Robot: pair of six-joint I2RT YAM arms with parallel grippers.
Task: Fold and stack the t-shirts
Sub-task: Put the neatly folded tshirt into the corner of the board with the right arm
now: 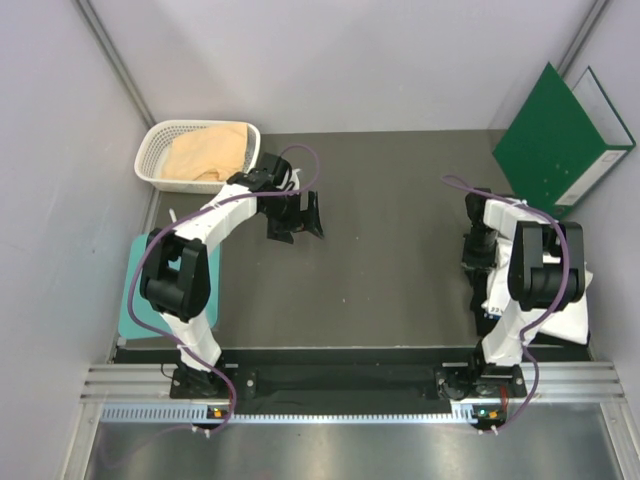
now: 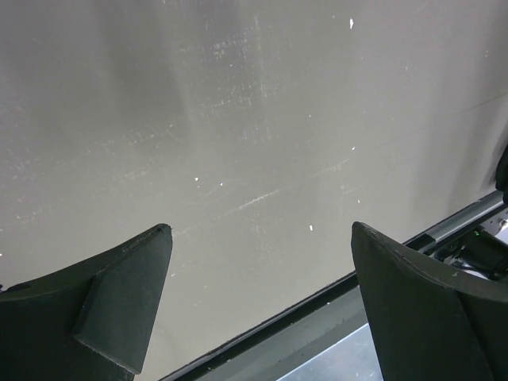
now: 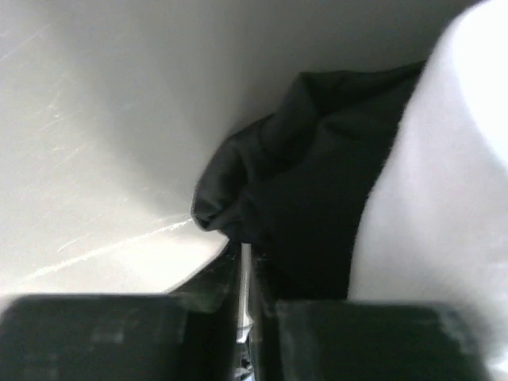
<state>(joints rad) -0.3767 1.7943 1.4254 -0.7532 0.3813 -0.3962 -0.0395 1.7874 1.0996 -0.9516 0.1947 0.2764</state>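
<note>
The tan-peach t-shirt [image 1: 205,155] lies bunched in a white basket [image 1: 158,150] at the back left. My left gripper [image 1: 297,225] is open and empty, hanging over the bare table just right of the basket; in its wrist view [image 2: 260,230] only table shows between the fingers. My right gripper [image 1: 478,275] points down at the right side. In the right wrist view [image 3: 244,246] its jaws are nearly shut, just short of a bunched fold of the black t-shirt [image 3: 309,167]. The white t-shirt [image 3: 444,175] lies right beside it, and it also shows under the right arm [image 1: 570,320].
A green binder [image 1: 560,140] leans against the back right wall. A flat teal board [image 1: 130,290] lies at the table's left edge beside the left arm. The table's front edge and metal rail [image 2: 444,238] show in the left wrist view.
</note>
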